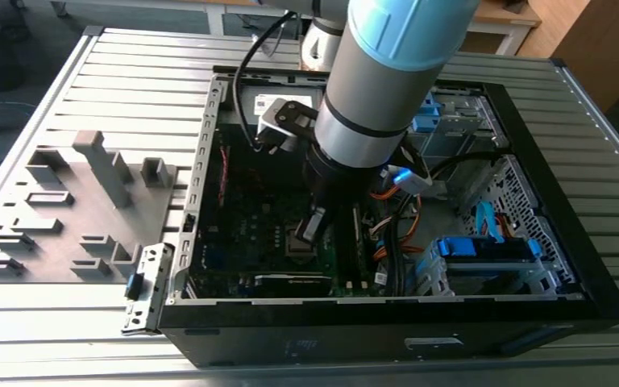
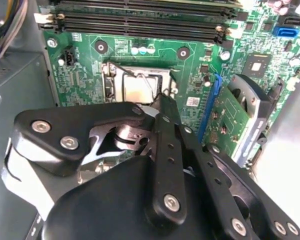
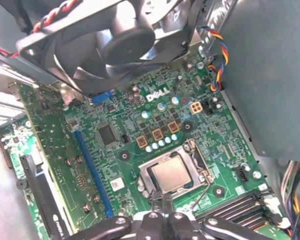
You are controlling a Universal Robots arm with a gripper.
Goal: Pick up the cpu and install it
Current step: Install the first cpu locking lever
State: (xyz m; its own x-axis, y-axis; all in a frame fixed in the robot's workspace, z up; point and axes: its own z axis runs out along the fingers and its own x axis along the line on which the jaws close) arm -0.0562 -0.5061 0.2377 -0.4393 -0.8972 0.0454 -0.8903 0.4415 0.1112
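Pinching shut on nothing, the fingers [image 2: 166, 135] of our gripper [image 2: 163, 102] hang at the edge of the socket [image 3: 146, 181], where the cpu [image 3: 169, 175] lies seated on the motherboard [image 3: 160, 120]. We judge installation nearly done. Whatever remains calls for a light, exact touch.

Slatted metal table [image 1: 73, 347] carries an open computer case [image 1: 342, 343] beside a grey tray [image 1: 73, 230].

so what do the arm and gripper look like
The arm is a silver-grey tube with a light blue joint cap and a black wrist section; a black cable loops beside it. The gripper is black, built of jointed link bars with silver screws.
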